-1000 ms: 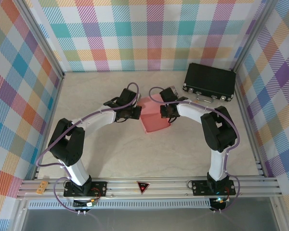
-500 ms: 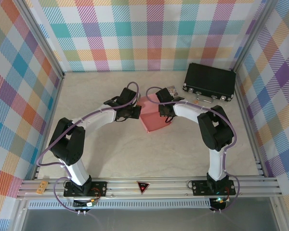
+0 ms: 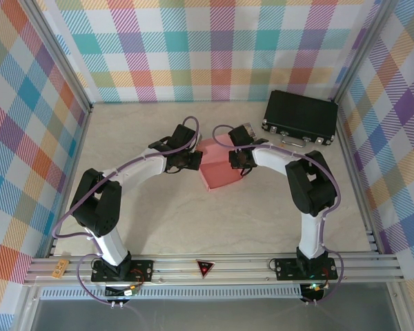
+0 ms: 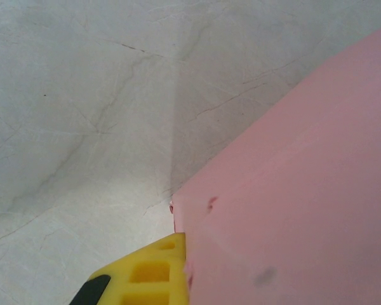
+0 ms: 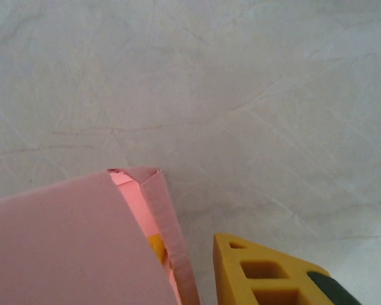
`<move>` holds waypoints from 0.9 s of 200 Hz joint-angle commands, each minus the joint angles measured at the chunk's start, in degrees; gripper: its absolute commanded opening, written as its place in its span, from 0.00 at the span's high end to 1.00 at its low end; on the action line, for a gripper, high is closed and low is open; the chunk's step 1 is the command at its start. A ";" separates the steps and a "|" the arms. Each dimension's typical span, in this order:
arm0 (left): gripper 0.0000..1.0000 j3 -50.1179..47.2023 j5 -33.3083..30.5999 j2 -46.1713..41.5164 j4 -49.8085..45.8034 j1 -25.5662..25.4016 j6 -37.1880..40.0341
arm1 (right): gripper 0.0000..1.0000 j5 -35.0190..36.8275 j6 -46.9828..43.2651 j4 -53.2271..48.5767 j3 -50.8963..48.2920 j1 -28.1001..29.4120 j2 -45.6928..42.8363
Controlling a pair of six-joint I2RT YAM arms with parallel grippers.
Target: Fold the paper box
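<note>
The salmon-pink paper box (image 3: pixel 219 171) sits mid-table as a small box with its top panel raised. My left gripper (image 3: pixel 193 161) is at its left side. In the left wrist view one yellow finger (image 4: pixel 149 273) presses on the paper box (image 4: pixel 292 190) wall; the other finger is hidden behind the pink panel, so the gripper (image 4: pixel 185 262) is shut on that wall. My right gripper (image 3: pixel 236 160) is at the box's right side. Its jaws (image 5: pixel 200 251) stand open astride the side wall (image 5: pixel 171 229): one fingertip (image 5: pixel 155 246) inside, the other finger (image 5: pixel 260 273) outside with a gap.
A black hard case (image 3: pixel 300 117) lies at the back right corner. Checkered walls close the table on three sides, and an aluminium rail (image 3: pixel 207 265) runs along the near edge. Bare marble-patterned tabletop (image 3: pixel 145 214) lies in front of the box.
The right gripper's jaws have spread apart and let go of the box's right wall. The left gripper has kept its hold without moving.
</note>
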 commanded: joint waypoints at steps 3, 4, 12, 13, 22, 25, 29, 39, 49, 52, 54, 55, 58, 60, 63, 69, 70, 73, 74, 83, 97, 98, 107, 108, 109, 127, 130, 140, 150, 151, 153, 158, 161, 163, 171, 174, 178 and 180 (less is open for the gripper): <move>1.00 1.89 2.29 0.01 1.70 -0.19 1.67 | 0.70 -6.36 -2.27 -2.57 -4.14 -0.49 -1.67; 1.00 1.93 2.30 -0.07 1.73 -0.20 1.72 | 0.70 -6.48 -2.27 -2.47 -4.27 -0.56 -1.74; 1.00 1.87 2.74 -0.12 1.72 -0.17 2.09 | 0.68 -7.46 -2.34 -1.67 -5.08 -0.87 -2.58; 1.00 1.88 2.78 -0.13 1.70 -0.19 2.15 | 0.68 -7.56 -2.35 -1.62 -5.18 -0.85 -2.73; 1.00 1.77 3.11 -0.31 1.60 -0.18 2.46 | 0.65 -8.43 -2.23 -0.89 -5.97 -1.23 -3.64; 1.00 1.76 3.25 -0.32 1.66 -0.17 2.67 | 0.64 -8.71 -2.23 -0.71 -6.21 -1.37 -3.92; 1.00 1.71 3.68 -0.40 1.65 -0.19 3.01 | 0.63 -9.01 -2.12 -0.49 -6.50 -1.55 -4.28; 1.00 1.61 4.18 -0.59 1.59 -0.20 3.55 | 0.60 -10.03 -1.92 -0.06 -7.13 -1.99 -5.17; 1.00 1.33 4.64 -0.78 1.59 -0.20 4.30 | 0.57 -10.84 -1.77 0.26 -7.74 -2.36 -5.89; 1.00 1.30 4.82 -0.88 1.60 -0.20 4.46 | 0.57 -11.04 -1.84 0.34 -7.93 -2.47 -6.03; 1.00 1.28 4.78 -0.86 1.61 -0.20 4.53 | 0.57 -11.21 -1.81 0.48 -8.11 -2.53 -6.34; 1.00 1.23 4.77 -0.94 1.60 -0.16 4.60 | 0.56 -11.24 -1.78 0.60 -8.18 -2.55 -6.41; 1.00 1.14 4.76 -1.00 1.63 -0.19 4.73 | 0.56 -11.41 -1.72 0.84 -8.51 -2.64 -6.66; 1.00 1.11 4.76 -1.08 1.60 -0.20 4.82 | 0.55 -11.61 -1.56 1.03 -8.65 -2.72 -6.87; 1.00 0.95 4.89 -1.07 1.59 -0.20 4.97 | 0.55 -11.84 -1.55 1.34 -9.07 -2.77 -7.21; 1.00 0.68 5.18 -1.27 1.59 -0.25 5.54 | 0.54 -12.70 -1.44 2.16 -9.78 -2.97 -7.81; 1.00 0.63 5.23 -1.32 1.59 -0.22 5.59 | 0.54 -12.86 -1.42 2.27 -9.90 -3.08 -7.93; 1.00 0.57 5.29 -1.29 1.62 -0.20 5.77 | 0.54 -13.45 -1.33 2.61 -10.23 -3.22 -8.22; 1.00 0.53 5.29 -1.33 1.65 -0.16 5.84 | 0.53 -13.63 -1.27 2.67 -10.34 -3.30 -8.31; 1.00 0.05 5.04 -1.59 1.68 -0.29 6.11 | 0.52 -14.97 -0.86 3.74 -11.31 -3.69 -9.33; 1.00 -0.52 4.58 -1.90 1.68 -0.29 6.76 | 0.49 -16.24 -0.07 4.93 -12.65 -4.30 -10.72; 1.00 -0.59 4.59 -1.90 1.68 -0.33 6.77 | 0.49 -16.30 0.01 4.97 -12.74 -4.36 -10.79; 1.00 -1.04 4.56 -2.23 1.76 -0.29 7.12 | 0.47 -16.62 0.67 5.31 -13.24 -4.83 -11.37; 1.00 -1.12 4.58 -2.28 1.76 -0.29 7.17 | 0.47 -16.58 0.61 5.34 -13.30 -4.85 -11.43; 1.00 -1.15 4.58 -2.36 1.80 -0.29 7.15 | 0.47 -16.56 0.62 5.40 -13.32 -4.85 -11.54; 1.00 -2.05 4.64 -3.11 2.31 -0.38 7.79 | 0.43 -17.25 1.59 6.21 -14.43 -5.72 -12.62; 1.00 -2.21 4.72 -3.24 2.36 -0.38 7.90 | 0.43 -17.44 1.63 6.43 -14.61 -5.84 -12.83; 1.00 -2.50 4.57 -3.48 2.46 -0.47 8.10 | 0.42 -18.12 2.10 7.10 -15.24 -6.32 -13.43; 1.00 -2.60 4.50 -3.68 2.31 -0.55 8.19 | 0.42 -18.77 2.25 7.76 -15.78 -6.61 -14.19; 1.00 -2.64 4.50 -3.62 2.30 -0.55 8.23 | 0.42 -18.80 2.28 7.79 -15.84 -6.61 -14.24; 1.00 -2.54 4.50 -3.67 2.29 -0.55 8.26 | 0.42 -18.82 2.31 7.86 -15.95 -6.68 -14.46; 1.00 -2.48 4.35 -3.62 2.07 -0.53 8.27 | 0.41 -18.95 2.41 8.08 -16.26 -6.75 -14.93; 1.00 -2.39 4.33 -3.58 1.91 -0.55 8.30 | 0.41 -19.10 2.51 8.23 -16.44 -6.83 -15.18; 1.00 -2.35 4.33 -3.57 1.84 -0.60 8.34 | 0.40 -19.27 2.46 8.39 -16.56 -6.87 -15.35; 1.00 -2.25 4.28 -3.57 1.60 -0.64 8.50 | 0.40 -19.75 2.39 8.74 -16.98 -7.05 -16.04; 1.00 -2.24 4.29 -3.59 1.65 -0.64 8.52 | 0.40 -19.79 2.39 8.78 -17.08 -7.07 -16.32; 1.00 -2.24 4.24 -3.57 1.59 -0.70 8.57 | 0.40 -19.87 2.39 8.71 -17.28 -7.20 -16.64; 1.00 -2.24 4.24 -3.57 1.65 -0.72 8.59 | 0.39 -19.92 2.39 8.71 -17.41 -7.29 -16.86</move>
